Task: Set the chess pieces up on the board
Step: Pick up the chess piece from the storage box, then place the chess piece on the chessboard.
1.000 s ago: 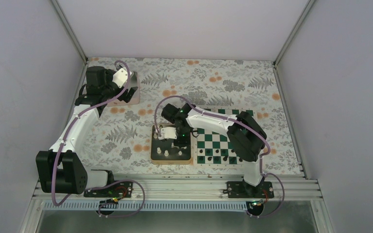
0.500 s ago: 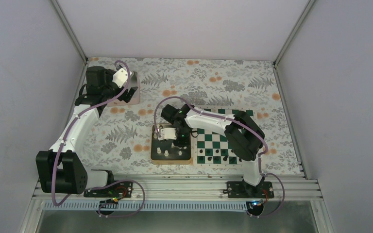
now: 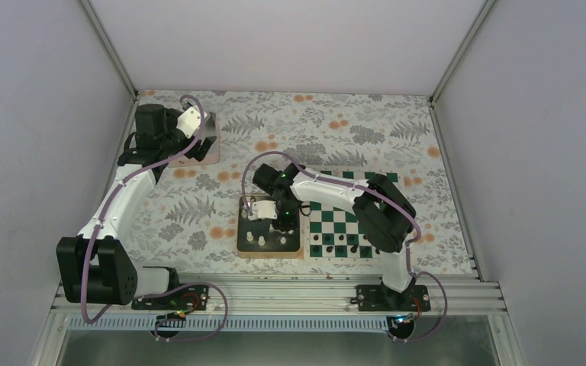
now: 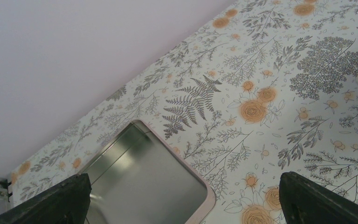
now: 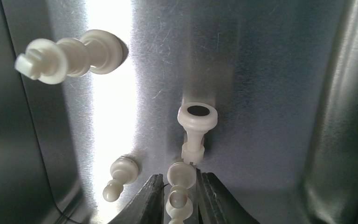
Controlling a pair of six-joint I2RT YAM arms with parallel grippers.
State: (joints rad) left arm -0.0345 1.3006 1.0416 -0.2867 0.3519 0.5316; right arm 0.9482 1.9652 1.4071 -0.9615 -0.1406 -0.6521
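my right end effector (image 5: 180, 181) is down inside the gold-rimmed tray (image 3: 268, 252), closing around one small white piece (image 5: 178, 199), with a finger (image 5: 151, 203) on each side of it. the other white chess pieces (image 3: 264, 239) are in the same tray: one lies tipped over just beyond that piece, its ringed base (image 5: 196, 116) turned toward my camera, a short one (image 5: 119, 176) stands just to the side, and a taller one (image 5: 70, 55) is well apart near the tray wall. the board (image 3: 349, 216) lies flat on the floral tabletop (image 4: 261, 70) just beside the tray, with black pieces (image 3: 341, 247) along its near edge. my left end effector (image 4: 182, 179) is released, fingers spread wide, above a silver tin (image 4: 144, 186) at the far left corner.
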